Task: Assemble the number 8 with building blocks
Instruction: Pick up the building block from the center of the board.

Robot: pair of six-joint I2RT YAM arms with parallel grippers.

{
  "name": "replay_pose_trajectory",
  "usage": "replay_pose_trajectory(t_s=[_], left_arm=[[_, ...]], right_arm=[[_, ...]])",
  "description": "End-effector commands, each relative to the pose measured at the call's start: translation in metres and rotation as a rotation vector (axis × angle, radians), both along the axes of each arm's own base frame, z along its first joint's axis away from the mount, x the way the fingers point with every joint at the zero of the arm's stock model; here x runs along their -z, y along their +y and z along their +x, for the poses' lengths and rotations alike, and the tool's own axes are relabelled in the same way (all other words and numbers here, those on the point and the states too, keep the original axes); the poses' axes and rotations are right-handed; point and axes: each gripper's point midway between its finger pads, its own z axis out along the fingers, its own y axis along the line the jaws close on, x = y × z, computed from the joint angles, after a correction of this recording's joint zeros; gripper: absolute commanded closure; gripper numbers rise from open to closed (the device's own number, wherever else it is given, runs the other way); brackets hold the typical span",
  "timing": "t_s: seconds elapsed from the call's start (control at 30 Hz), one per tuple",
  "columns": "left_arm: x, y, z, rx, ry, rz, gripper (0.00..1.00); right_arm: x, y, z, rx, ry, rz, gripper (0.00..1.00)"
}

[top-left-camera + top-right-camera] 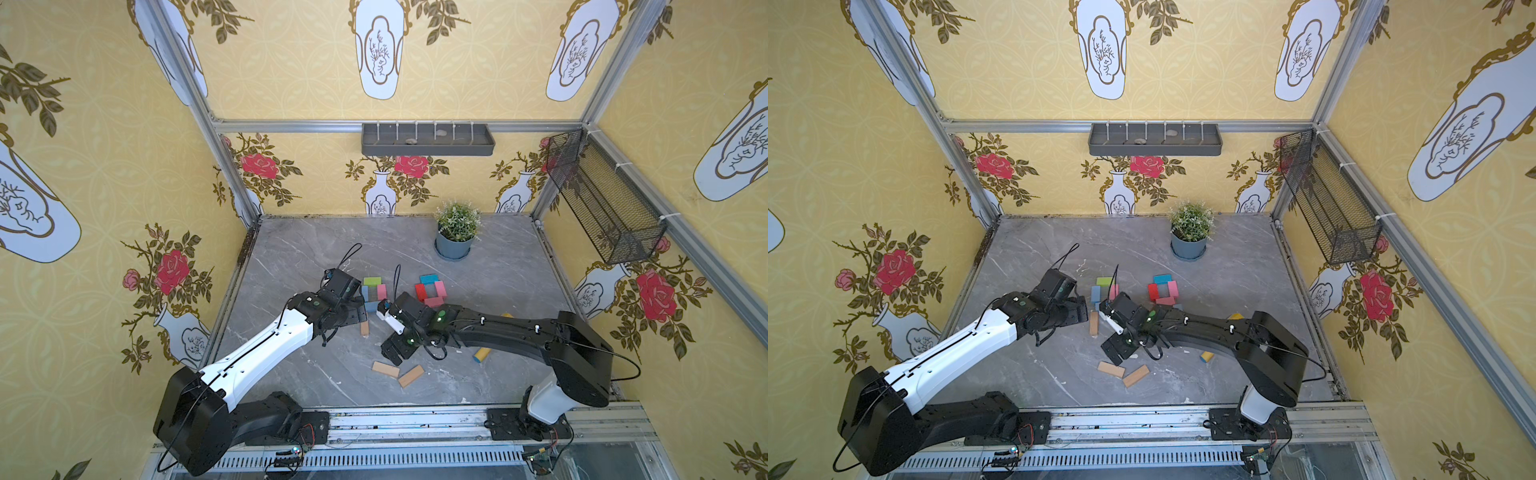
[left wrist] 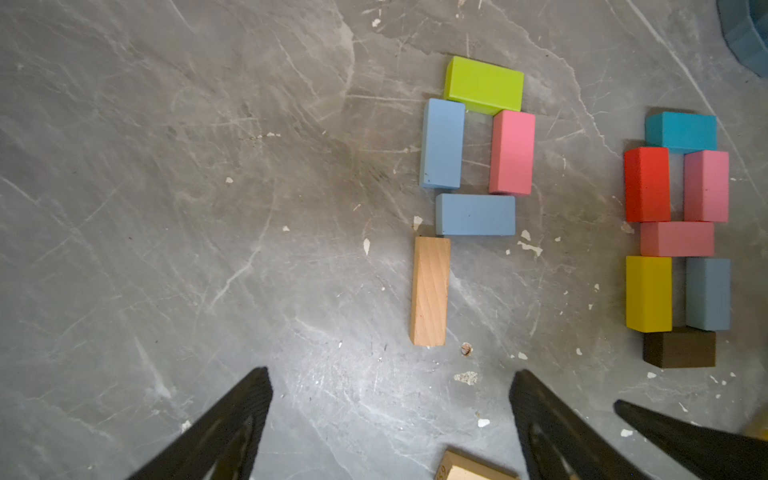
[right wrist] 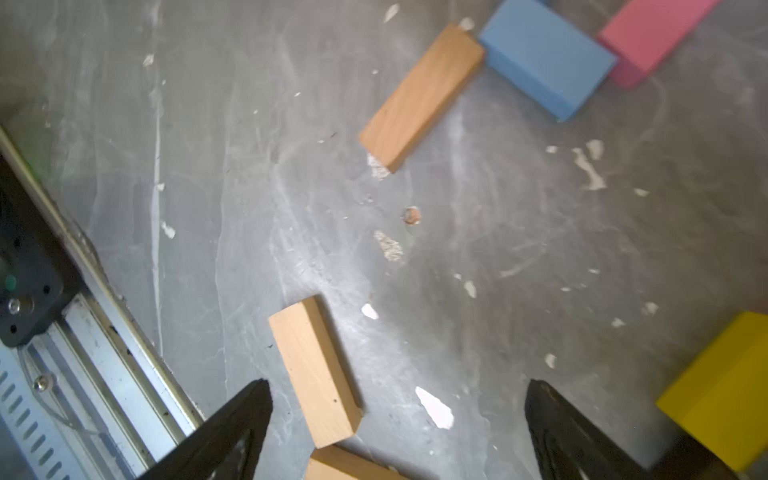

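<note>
In the left wrist view a seven-block number 8 lies flat: teal [image 2: 681, 131], red [image 2: 647, 184], two pink, yellow [image 2: 648, 294], grey-blue and dark brown [image 2: 679, 348] blocks. Beside it stands a part figure: a green block [image 2: 484, 85], a light blue [image 2: 442, 143], a pink [image 2: 512, 151], a second light blue [image 2: 476, 215], and a tan wood block [image 2: 430, 291] lying free below them. My left gripper [image 2: 390, 376] is open and empty just short of that tan block. My right gripper [image 3: 397, 384] is open over a loose tan block [image 3: 316, 372], not touching it.
A second loose tan block [image 1: 411, 376] lies next to the first [image 1: 385, 369] near the table's front. A yellow toy tool [image 1: 482, 354] lies under the right arm. A potted plant [image 1: 454, 245] stands at the back. The metal rail [image 3: 104, 374] runs close to the right gripper.
</note>
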Motion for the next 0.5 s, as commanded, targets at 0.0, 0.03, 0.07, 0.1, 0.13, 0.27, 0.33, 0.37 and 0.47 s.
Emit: replay_pose_trajectory(t_s=[0.0,0.03,0.07,0.1,0.13,0.27,0.33,0.37,0.47], left_arm=[[0.003,0.009,-0.003,-0.011,0.002,0.023,0.07],[0.003,0.011,-0.004,-0.017,-0.001,0.022,0.07],[0.002,0.012,-0.004,-0.021,-0.005,0.020,0.07],[0.001,0.014,-0.004,-0.027,-0.011,0.019,0.07],[0.000,0.015,-0.004,-0.033,-0.015,0.020,0.07],[-0.004,0.023,-0.004,-0.059,-0.033,0.017,0.06],[-0.004,0.024,-0.005,-0.063,-0.037,0.013,0.06],[-0.004,0.025,-0.005,-0.064,-0.037,0.011,0.06],[-0.003,0.026,-0.005,-0.066,-0.035,0.011,0.05]], right_arm=[[0.011,0.005,-0.016,-0.110,-0.002,-0.044,0.03],[0.015,0.006,-0.019,-0.126,-0.004,-0.057,0.04],[0.018,0.008,-0.022,-0.139,-0.004,-0.064,0.05],[0.020,0.009,-0.025,-0.153,-0.001,-0.068,0.06],[0.022,0.010,-0.028,-0.165,0.006,-0.069,0.07],[0.033,0.011,-0.034,-0.188,0.027,-0.093,0.10],[0.038,0.012,-0.035,-0.193,0.034,-0.106,0.12],[0.040,0.012,-0.036,-0.197,0.038,-0.109,0.14],[0.043,0.014,-0.042,-0.213,0.050,-0.114,0.17]])
